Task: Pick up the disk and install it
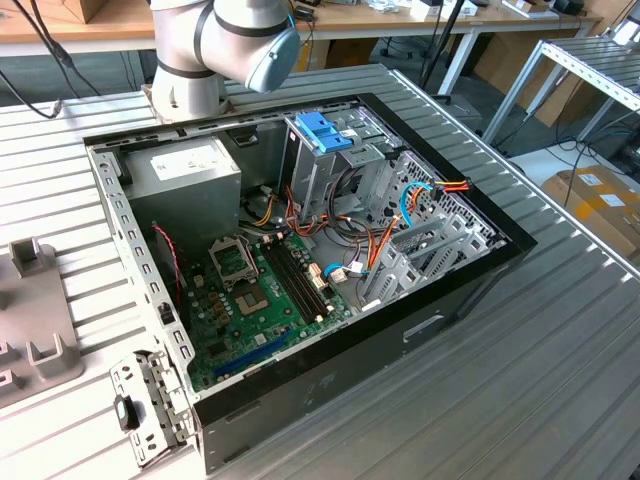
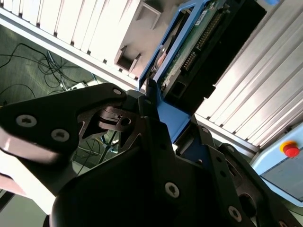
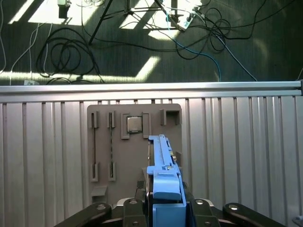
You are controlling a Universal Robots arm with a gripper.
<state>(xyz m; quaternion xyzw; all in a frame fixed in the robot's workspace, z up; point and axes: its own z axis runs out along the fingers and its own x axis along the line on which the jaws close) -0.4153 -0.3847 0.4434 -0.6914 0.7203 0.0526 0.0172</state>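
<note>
The gripper (image 3: 163, 208) clamps the disk's (image 3: 161, 161) blue end, holding it over the grey tray (image 3: 128, 165) on the desk (image 3: 47, 151); the case (image 1: 350, 372) lies at the arm's (image 1: 220, 40) 5 o'clock.

Soft, even indoor light fills the exterior view: the ribbed metal table (image 1: 560, 360) gleams pale, and the open computer case (image 1: 390, 350) holds mild shade inside. In the first wrist view, hard sunlight falls in bright patches on the dark floor (image 3: 142, 66) — cables cast crisp shadows there — and the disk (image 3: 163, 182) shows evenly lit blue. In the second wrist view the gripper (image 2: 165, 118) is a dark mass with clearly visible links and screws against table slats streaked with white glare.
</note>
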